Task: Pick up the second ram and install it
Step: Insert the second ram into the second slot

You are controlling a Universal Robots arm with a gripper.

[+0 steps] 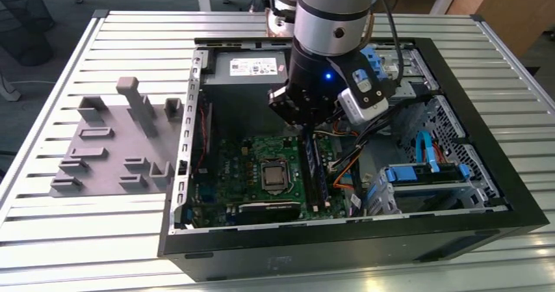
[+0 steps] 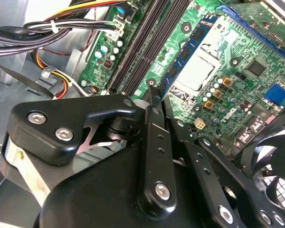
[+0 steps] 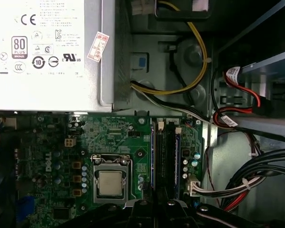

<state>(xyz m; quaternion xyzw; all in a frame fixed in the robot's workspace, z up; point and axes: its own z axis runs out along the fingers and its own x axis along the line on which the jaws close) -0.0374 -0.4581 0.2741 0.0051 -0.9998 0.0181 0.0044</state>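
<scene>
Hovering over the motherboard (image 1: 260, 168) inside the PC case (image 1: 485, 220), gripper (image 2: 154, 95) is sitting w/ fingers pinched together above the RAM slots (image 3: 165, 156), grasping a RAM stick.

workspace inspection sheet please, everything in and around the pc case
surface: slatted metal table.
job's things: open pc case; motherboard; ram slots beside the cpu socket, one stick seated; second ram not clearly told apart.
clutter: gray fixture blocks on the table, at the exterior view's left of the case.
grippers: gripper low over the ram slots.
cables: bundles beside the board; yellow wires by the power supply.
surroundings: desks behind.
</scene>
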